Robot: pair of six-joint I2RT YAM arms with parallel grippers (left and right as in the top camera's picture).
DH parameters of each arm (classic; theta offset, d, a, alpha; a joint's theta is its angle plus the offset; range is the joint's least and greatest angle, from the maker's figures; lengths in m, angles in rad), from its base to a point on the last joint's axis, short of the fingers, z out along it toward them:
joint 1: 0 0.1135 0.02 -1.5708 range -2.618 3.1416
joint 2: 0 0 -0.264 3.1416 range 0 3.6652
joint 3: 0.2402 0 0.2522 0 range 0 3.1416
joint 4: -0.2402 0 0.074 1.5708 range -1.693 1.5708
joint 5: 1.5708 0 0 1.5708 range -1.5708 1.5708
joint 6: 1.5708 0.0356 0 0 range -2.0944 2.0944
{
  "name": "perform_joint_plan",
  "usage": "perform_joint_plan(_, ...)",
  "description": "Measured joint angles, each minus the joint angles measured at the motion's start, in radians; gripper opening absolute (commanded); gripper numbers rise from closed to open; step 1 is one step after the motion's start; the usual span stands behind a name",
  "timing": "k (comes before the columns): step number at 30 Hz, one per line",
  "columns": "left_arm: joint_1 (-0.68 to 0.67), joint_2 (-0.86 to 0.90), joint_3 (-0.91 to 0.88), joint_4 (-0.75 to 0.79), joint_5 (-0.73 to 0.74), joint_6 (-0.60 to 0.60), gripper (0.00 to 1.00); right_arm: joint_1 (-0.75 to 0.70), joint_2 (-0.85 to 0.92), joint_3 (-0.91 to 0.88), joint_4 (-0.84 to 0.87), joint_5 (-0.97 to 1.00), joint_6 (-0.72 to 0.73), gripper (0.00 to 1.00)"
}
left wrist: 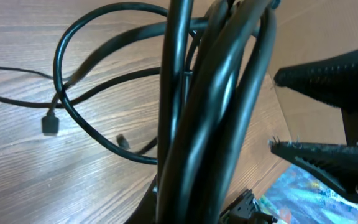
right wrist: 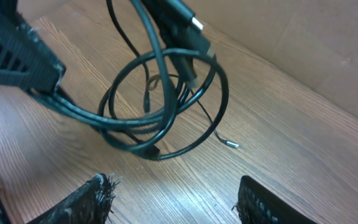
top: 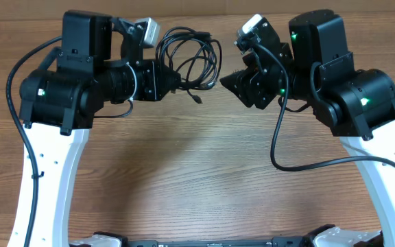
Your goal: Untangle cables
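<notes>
The cables are thin black cords coiled in loose loops above the wooden table at the back centre. My left gripper is shut on one side of the bundle; in the left wrist view the held cords run close past the camera. Loose loops with a small plug hang above the wood behind. My right gripper is open and empty, just right of the coil. In the right wrist view its jaws are spread wide above bare wood, short of the coil. The left gripper holds the bundle at upper left.
A tan cardboard wall stands along the table's back edge, right behind the coil. A thin cord end with a metal tip trails off the coil. Thick black arm cables hang beside each arm. A colourful patch shows at lower right.
</notes>
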Motion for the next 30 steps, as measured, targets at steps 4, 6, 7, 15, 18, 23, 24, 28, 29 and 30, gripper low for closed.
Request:
perform_joint_plan(4, -0.051, 0.0, 0.0, -0.002, 0.0, -0.002, 0.04, 0.0, 0.0, 0.0, 0.015, 0.0, 0.0, 0.63)
perform_joint_plan(6, -0.082, 0.0, 0.0, -0.002, -0.006, -0.008, 0.04, 0.0, 0.0, 0.0, 0.02, 0.0, 0.0, 0.61)
perform_joint_plan(7, -0.093, 0.0, 0.0, -0.002, -0.009, -0.011, 0.04, 0.0, 0.0, 0.0, 0.023, 0.0, 0.0, 0.59)
perform_joint_plan(15, -0.14, 0.0, 0.0, -0.002, -0.037, -0.035, 0.04, 0.0, 0.0, 0.0, 0.025, 0.006, -0.003, 0.04)
perform_joint_plan(18, -0.14, 0.0, 0.0, -0.002, -0.045, -0.036, 0.04, 0.0, 0.0, 0.0, 0.025, 0.006, -0.003, 0.04)
perform_joint_plan(23, -0.131, 0.0, 0.0, -0.015, -0.099, -0.043, 0.72, 0.0, -0.002, 0.0, 0.025, 0.009, -0.003, 0.04)
perform_joint_plan(24, -0.122, 0.0, 0.0, -0.02, -0.115, -0.045, 1.0, 0.0, -0.003, 0.0, 0.025, 0.014, -0.002, 0.04)
perform_joint_plan(28, -0.047, 0.0, 0.0, -0.051, -0.213, -0.047, 1.0, 0.001, -0.034, 0.001, 0.024, 0.072, 0.022, 0.04)
perform_joint_plan(29, -0.025, 0.0, 0.0, -0.057, -0.236, -0.049, 1.0, 0.001, -0.045, 0.002, 0.021, 0.087, 0.03, 0.04)
perform_joint_plan(30, 0.0, 0.0, 0.0, -0.063, -0.258, -0.05, 1.0, 0.001, -0.058, 0.006, 0.021, 0.1, 0.04, 0.04)
